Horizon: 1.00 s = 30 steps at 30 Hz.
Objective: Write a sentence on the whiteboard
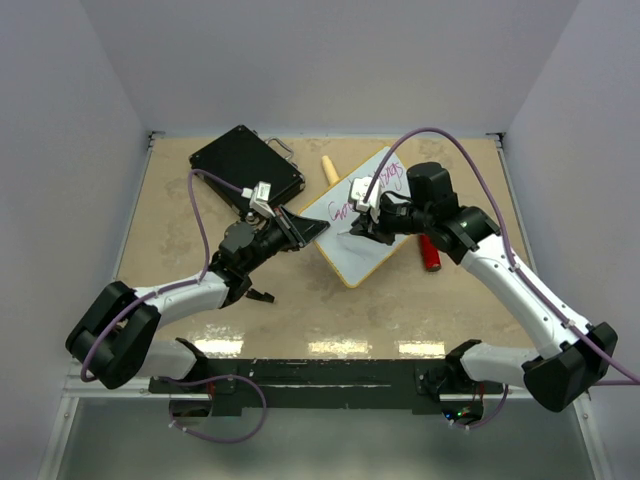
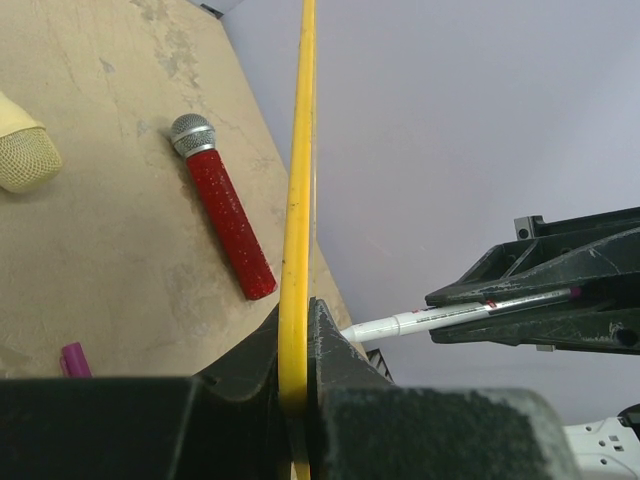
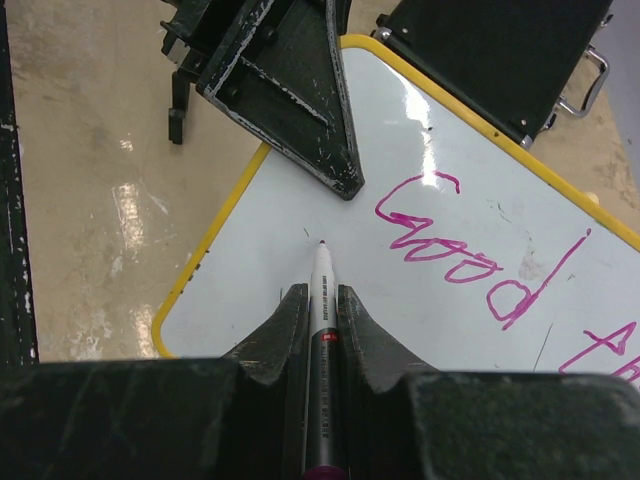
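Observation:
The whiteboard (image 1: 352,252), white with a yellow frame, is held up at an angle above mid-table. My left gripper (image 1: 305,228) is shut on its left edge, and the yellow frame (image 2: 298,180) runs between the jaws (image 2: 295,315). My right gripper (image 3: 321,295) is shut on a white marker (image 3: 321,330) with a dark tip. The tip points at the bare board (image 3: 250,270), left of and below the magenta word "Good" (image 3: 450,255). I cannot tell if the tip touches. More magenta writing (image 1: 375,190) follows, partly hidden by my right gripper (image 1: 362,225). The marker also shows in the left wrist view (image 2: 440,318).
A black case (image 1: 245,165) lies at the back left. A red microphone (image 1: 429,252) lies right of the board (image 2: 225,215). A cream microphone (image 1: 329,170) lies behind it (image 2: 20,150). A magenta cap (image 2: 74,358) sits on the table.

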### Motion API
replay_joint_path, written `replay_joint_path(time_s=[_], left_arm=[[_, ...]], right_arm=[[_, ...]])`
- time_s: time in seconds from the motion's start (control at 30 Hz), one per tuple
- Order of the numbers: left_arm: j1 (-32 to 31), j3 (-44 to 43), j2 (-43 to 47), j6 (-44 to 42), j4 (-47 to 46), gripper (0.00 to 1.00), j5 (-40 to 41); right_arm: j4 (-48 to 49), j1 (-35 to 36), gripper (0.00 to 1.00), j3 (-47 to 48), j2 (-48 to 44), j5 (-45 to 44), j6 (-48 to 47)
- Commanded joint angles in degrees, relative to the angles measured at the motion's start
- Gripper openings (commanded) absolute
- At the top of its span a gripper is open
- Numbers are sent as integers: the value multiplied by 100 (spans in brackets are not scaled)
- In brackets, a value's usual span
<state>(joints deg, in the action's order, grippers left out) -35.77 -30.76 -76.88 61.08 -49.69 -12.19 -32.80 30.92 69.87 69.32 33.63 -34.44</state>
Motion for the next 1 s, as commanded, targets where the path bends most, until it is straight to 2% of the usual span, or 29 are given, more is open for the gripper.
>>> replay_joint_path(time_s=[0.0, 0.97], left_arm=[[-36, -369, 68, 203, -1043, 0, -47], [-35, -387, 33, 194, -1201, 0, -205]], right_arm=[[168, 55, 0, -17, 73, -102, 69], [116, 108, 0, 71, 275, 152, 104]])
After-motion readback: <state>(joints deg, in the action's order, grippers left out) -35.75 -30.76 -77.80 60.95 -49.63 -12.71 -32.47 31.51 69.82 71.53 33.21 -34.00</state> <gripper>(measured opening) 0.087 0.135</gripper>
